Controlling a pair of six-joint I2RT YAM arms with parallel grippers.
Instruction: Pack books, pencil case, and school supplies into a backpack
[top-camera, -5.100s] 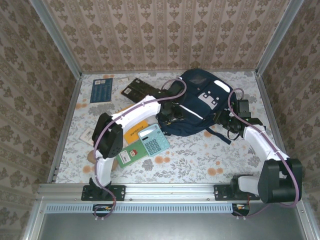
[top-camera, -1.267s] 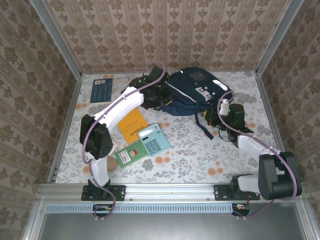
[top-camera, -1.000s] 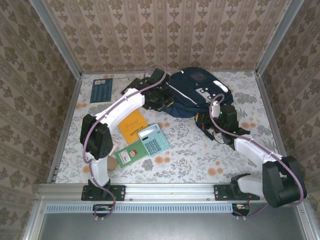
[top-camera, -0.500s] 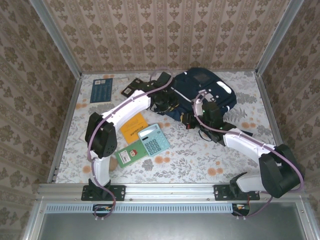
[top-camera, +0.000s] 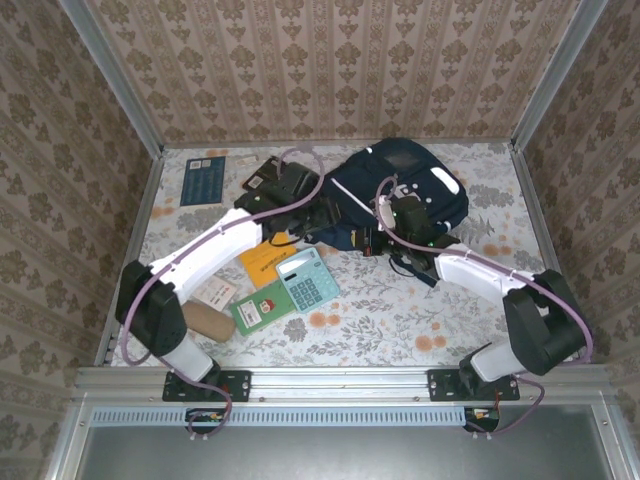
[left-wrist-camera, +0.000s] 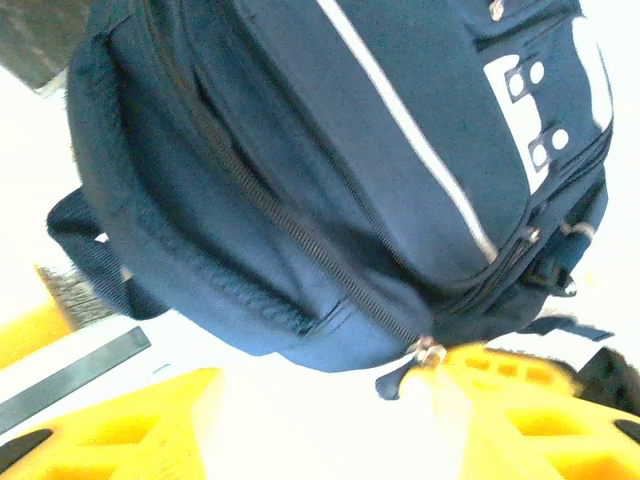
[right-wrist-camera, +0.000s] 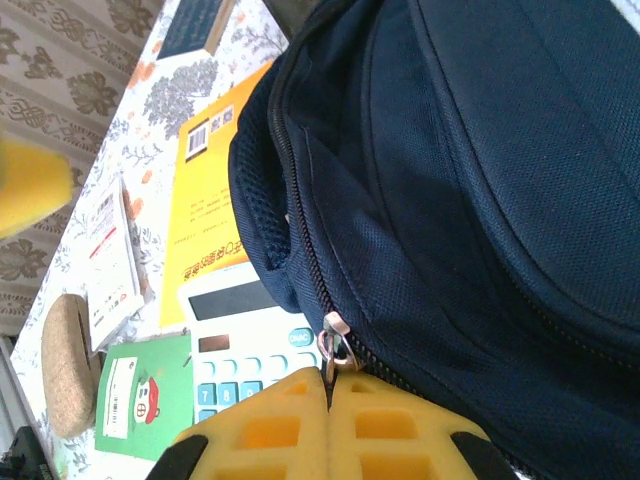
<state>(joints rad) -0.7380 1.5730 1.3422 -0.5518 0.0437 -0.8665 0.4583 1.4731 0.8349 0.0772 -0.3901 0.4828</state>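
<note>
Backpack (top-camera: 400, 190): far tabletop, zip apparently shut. Right claw (right-wrist-camera: 330, 400): pressed together, pinching zipper pull (right-wrist-camera: 336, 352). Left claw (left-wrist-camera: 310, 420): spread alongside. Step: unzipping. Next: draw pull along track.

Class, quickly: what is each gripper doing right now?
Left gripper: open, holding nothing.
Right gripper: shut on the small metal zipper pull of the navy blue fabric backpack.
</note>
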